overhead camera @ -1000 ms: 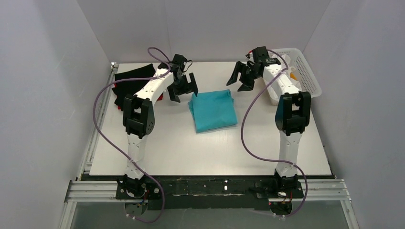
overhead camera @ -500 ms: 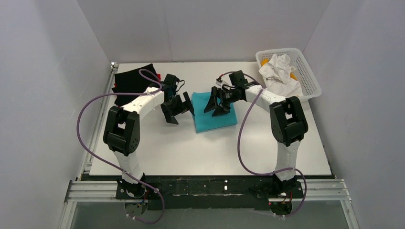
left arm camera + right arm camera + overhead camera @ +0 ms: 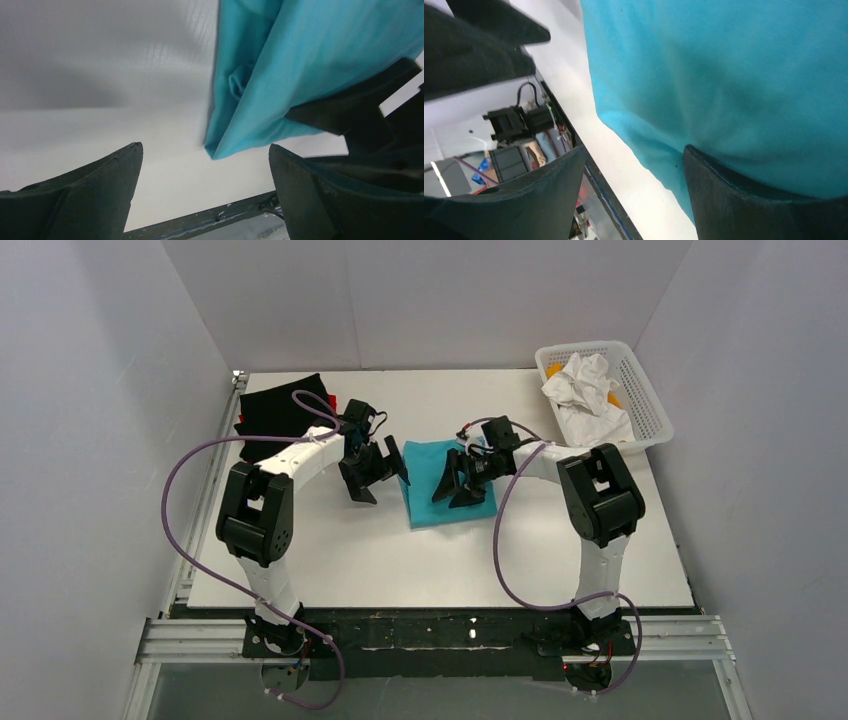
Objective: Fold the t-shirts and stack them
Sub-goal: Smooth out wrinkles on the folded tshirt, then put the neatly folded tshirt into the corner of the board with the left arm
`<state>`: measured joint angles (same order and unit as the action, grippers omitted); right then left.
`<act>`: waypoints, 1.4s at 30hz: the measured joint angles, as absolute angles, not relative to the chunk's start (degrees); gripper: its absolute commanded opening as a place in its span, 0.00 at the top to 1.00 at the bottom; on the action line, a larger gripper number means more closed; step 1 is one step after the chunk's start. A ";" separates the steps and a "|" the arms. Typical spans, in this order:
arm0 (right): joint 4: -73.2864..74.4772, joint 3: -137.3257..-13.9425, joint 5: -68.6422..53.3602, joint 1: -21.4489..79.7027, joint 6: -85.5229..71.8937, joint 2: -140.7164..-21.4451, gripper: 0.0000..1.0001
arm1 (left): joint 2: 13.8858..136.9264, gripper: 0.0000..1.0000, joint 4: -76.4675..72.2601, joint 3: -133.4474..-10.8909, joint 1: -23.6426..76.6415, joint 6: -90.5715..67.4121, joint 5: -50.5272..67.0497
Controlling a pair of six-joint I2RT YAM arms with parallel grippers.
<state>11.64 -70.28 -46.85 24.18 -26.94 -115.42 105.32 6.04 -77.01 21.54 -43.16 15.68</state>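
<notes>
The turquoise t-shirt (image 3: 422, 490) lies folded into a rough rectangle at the middle of the surface (image 3: 330, 560), slightly toward the far edge. The left end effector (image 3: 381, 486) hangs low just beside the shirt's left edge, its jaws spread wide with nothing between them. In the left wrist view its two fingers (image 3: 90, 195) frame a near corner of the shirt, where the folded layers bunch into a small pucker over bare white surface.

The right end effector (image 3: 452, 498) sits over the shirt's near right part, jaws also wide apart and clamped on nothing. In the right wrist view one finger (image 3: 749, 200) lies over the turquoise fabric, and the other (image 3: 524, 200) is out past the shirt's edge, above the white surface. Whether the first finger presses on the cloth cannot be told.

The black t-shirt (image 3: 280, 410) rests folded flat at the far left corner of the surface, well apart from the turquoise one. A sliver of the red t-shirt (image 3: 332, 427) shows at its right edge. At the far right corner stands a white mesh basket (image 3: 648, 405) holding crumpled white cloth (image 3: 585, 390).
</notes>
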 measured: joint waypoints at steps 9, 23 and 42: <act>15.59 -64.90 -41.01 33.76 -26.98 -105.12 0.18 | 105.32 0.02 3.27 -70.54 21.54 -41.87 16.36; 18.63 -83.26 -35.22 22.00 -29.78 -110.65 0.19 | 111.33 0.08 0.12 -74.30 21.54 -42.26 22.68; 22.28 -81.01 -25.71 16.36 -24.12 -97.93 0.14 | 119.85 1.00 13.56 -93.73 25.61 -31.16 4.21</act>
<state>22.28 -81.01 -25.71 16.36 -24.12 -97.93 119.85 13.56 -93.73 25.61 -31.16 4.21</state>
